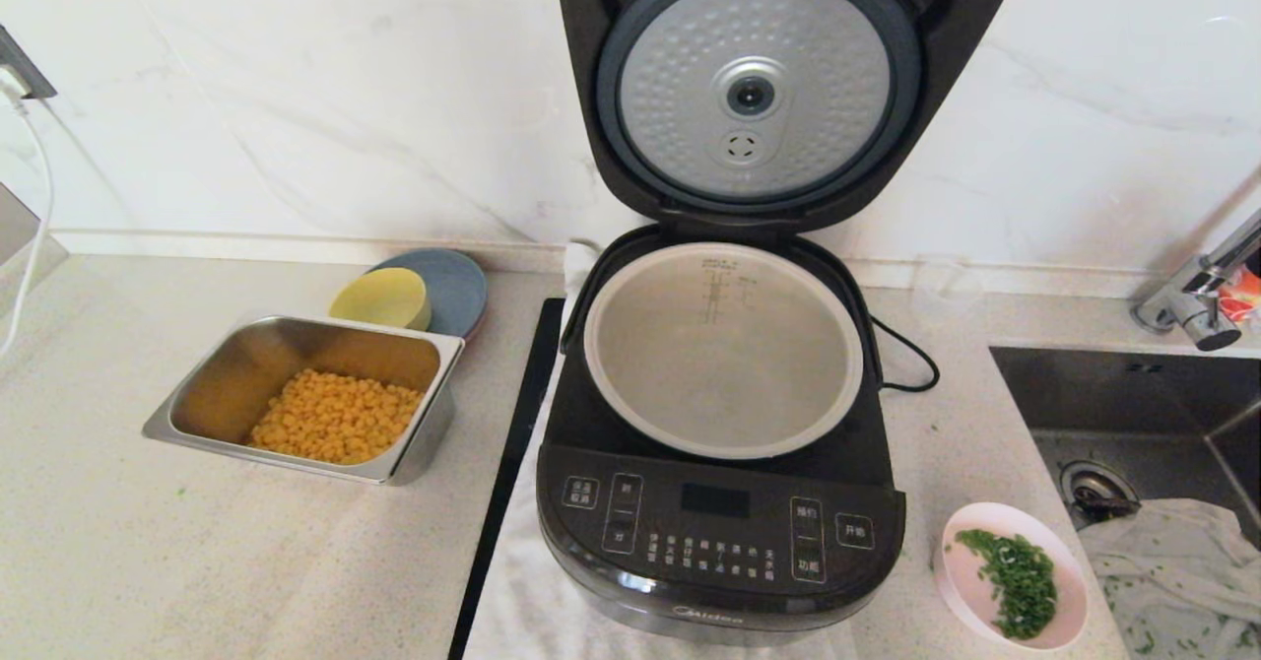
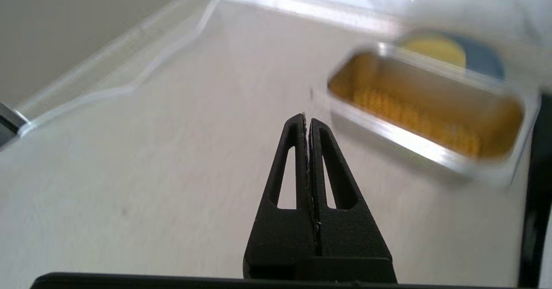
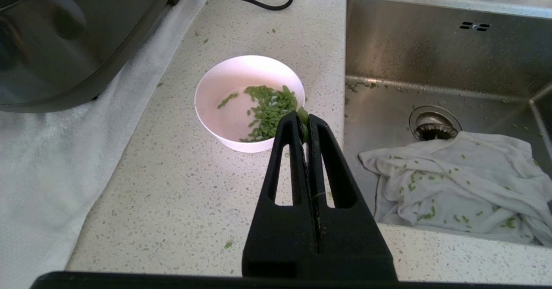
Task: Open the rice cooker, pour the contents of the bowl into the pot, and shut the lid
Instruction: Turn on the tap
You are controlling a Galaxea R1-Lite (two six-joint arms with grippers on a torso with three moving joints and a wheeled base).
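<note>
lid (image 1: 759, 89) up | pot (image 1: 724, 355) empty | bowl (image 1: 1013, 573) pale pink, chopped greens | both jaws pressed together, holding nothing

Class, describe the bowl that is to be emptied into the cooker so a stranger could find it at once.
Start at the big black rice cooker with its lid raised. Between its front corner and the steel sink sits a small pale-pink bowl. Unlike the yellow bowl and the corn tray on the cooker's other side, it holds chopped green bits.
</note>
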